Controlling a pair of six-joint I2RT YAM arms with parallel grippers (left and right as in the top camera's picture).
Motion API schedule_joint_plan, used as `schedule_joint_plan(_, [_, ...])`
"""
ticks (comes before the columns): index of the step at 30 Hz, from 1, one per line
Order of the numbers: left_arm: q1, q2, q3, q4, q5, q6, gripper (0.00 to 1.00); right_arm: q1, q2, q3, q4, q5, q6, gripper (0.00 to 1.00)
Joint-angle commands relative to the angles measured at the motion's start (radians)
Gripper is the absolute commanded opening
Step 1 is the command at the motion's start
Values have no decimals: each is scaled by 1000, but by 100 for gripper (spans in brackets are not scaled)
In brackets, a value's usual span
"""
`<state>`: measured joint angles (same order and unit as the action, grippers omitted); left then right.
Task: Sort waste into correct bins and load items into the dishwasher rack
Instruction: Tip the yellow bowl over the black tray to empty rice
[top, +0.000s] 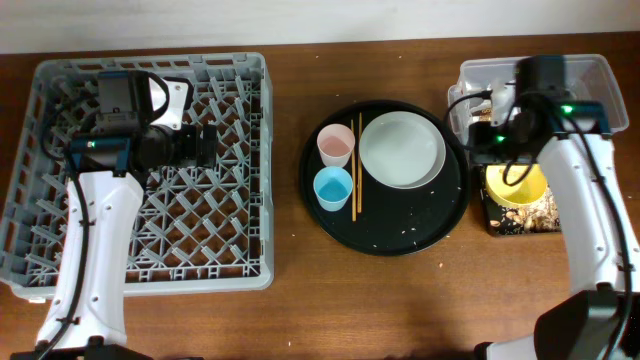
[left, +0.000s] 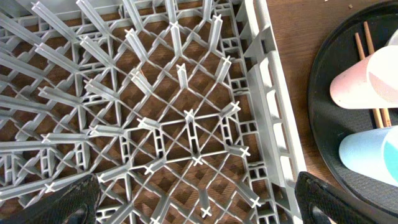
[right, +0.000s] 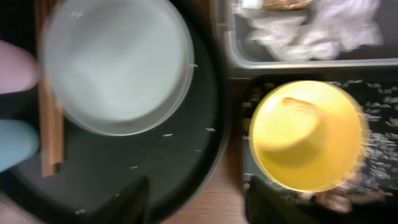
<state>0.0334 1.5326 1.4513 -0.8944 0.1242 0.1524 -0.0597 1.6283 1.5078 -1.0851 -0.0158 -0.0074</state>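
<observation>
Yellow bowl (right: 305, 134) is the one to watch imo: it sits ahead of the right gripper (right: 199, 202) and off to its right-finger side, over the shallow black tray (right: 379, 99) with the beige crumbs, not between the fingers. Those fingers are half closed and closing with nothing in them, so I'd guess the next move needs a sidestep toward the right finger before closing on the rim. It's round, so there's no long axis to line up with. The shot is blurry and I can't tell whether it's upright or flipped. The right arm is clearly the nearer one. The left gripper (left: 196, 186) hangs over the dishwasher rack (left: 186, 118), fingers spread and empty, well apart from the bowl. Beyond the bowl, further ahead of the right fingers, is the clear tub (right: 298, 62) with crumpled white napkins (right: 336, 28) in it, too smeared to count. Ahead and to the left-finger side is the round black tray (right: 186, 155) carrying the white plate (right: 118, 68). The chopsticks (right: 48, 124) lie beside the plate, long axis running straight away from the fingers. Count: one bowl, one plate, two cups (pink cup (left: 367, 78) and light-blue cup (left: 373, 155)), two chopsticks, two bins, one rack with nothing loaded that I can see.
</observation>
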Motion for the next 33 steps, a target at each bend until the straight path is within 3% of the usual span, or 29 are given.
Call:
schedule_joint_plan(1, [4,6,17,-1,11,-2,99,41,34,5,2,235,152,44])
schedule_joint_plan(4, [4,6,17,-1,11,-2,99,40,124,5,-1,238,227,39])
schedule_joint_plan(11, [4,6,17,0,11,-2,99,23,278,3,21,290,290,39])
schedule_joint_plan(18, [4,6,17,0,10,-2,99,-22,293,-29,112,285,270,33])
schedule_joint_plan(33, [4,6,17,0,10,-2,99,-20,298,-146,192,338,221,34])
